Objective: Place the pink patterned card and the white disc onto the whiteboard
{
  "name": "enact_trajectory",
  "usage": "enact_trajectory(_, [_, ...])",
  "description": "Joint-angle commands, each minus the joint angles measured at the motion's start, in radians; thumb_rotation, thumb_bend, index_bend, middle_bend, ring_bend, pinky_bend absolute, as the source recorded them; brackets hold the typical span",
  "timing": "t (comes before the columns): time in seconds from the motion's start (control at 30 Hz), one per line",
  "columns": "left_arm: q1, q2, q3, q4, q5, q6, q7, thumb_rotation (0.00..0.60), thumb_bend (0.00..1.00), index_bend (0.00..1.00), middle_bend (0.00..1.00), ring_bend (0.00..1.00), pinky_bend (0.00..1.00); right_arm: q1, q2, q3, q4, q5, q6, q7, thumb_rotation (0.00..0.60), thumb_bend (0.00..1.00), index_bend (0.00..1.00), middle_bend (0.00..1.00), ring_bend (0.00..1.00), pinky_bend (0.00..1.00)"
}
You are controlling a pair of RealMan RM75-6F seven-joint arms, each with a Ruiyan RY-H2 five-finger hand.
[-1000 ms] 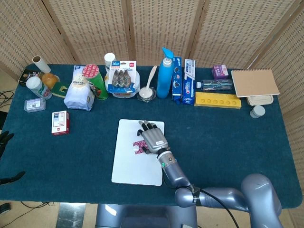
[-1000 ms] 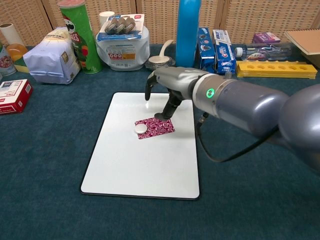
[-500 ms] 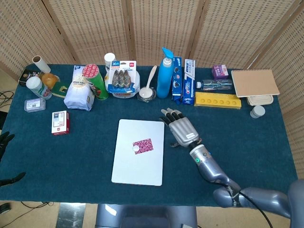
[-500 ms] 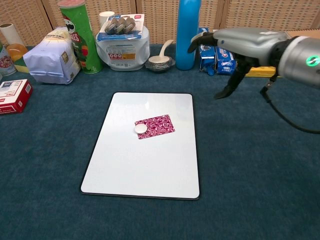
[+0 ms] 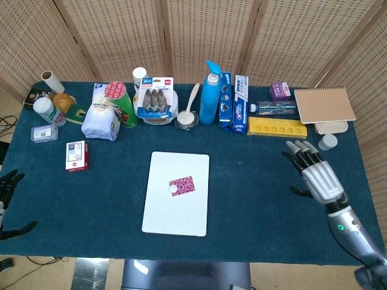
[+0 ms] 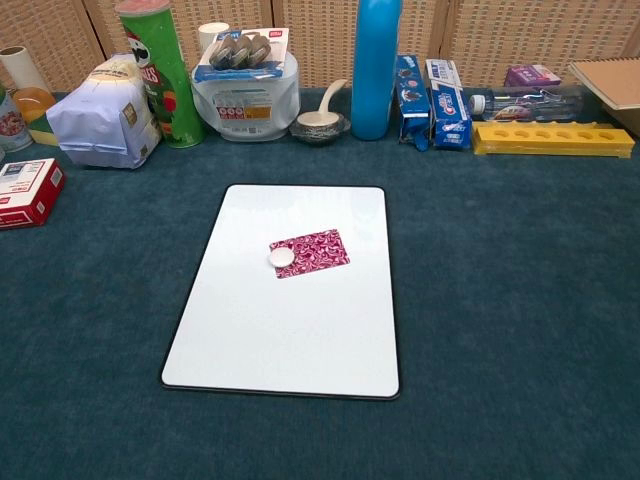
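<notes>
The whiteboard [image 5: 175, 214] [image 6: 290, 340] lies flat in the middle of the blue table. On it rests the pink patterned card [image 5: 185, 184] [image 6: 318, 250], and the white disc [image 5: 173, 189] [image 6: 281, 257] sits on the card's left end. My right hand [image 5: 315, 175] hovers over the table's right side, far from the board, fingers spread and holding nothing. My left hand [image 5: 7, 187] shows only as dark fingertips at the left edge of the head view, over the table's left edge. Neither hand appears in the chest view.
Along the back edge stand a white bag [image 5: 100, 121], a green can [image 5: 121, 103], a packaged box [image 5: 155, 101], a blue bottle [image 5: 210, 93], toothpaste boxes [image 5: 240, 103], a yellow tray [image 5: 277, 127] and a notebook [image 5: 324, 104]. A red-and-white box [image 5: 77, 155] lies left of the board.
My right hand lifted off the card on the whiteboard and swung far right across the table, leaving the chest view. Card and disc stayed in place.
</notes>
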Motion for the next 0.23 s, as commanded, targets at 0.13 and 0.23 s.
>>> enact_trajectory(0.13, [0.002,-0.004,0.002,-0.004,0.008,0.005,0.011,0.6,0.12,0.0,0.0,0.0,0.11,-0.07,0.047,0.007,-0.045,0.06,0.004,-0.062,0.6,0.01,0.12,0.02,0.0,0.02])
enact_trajectory(0.23, [0.003,-0.005,0.003,-0.005,0.01,0.006,0.014,0.6,0.12,0.0,0.0,0.0,0.11,-0.082,0.055,0.014,-0.069,0.065,0.004,-0.077,0.6,0.01,0.12,0.02,0.0,0.02])
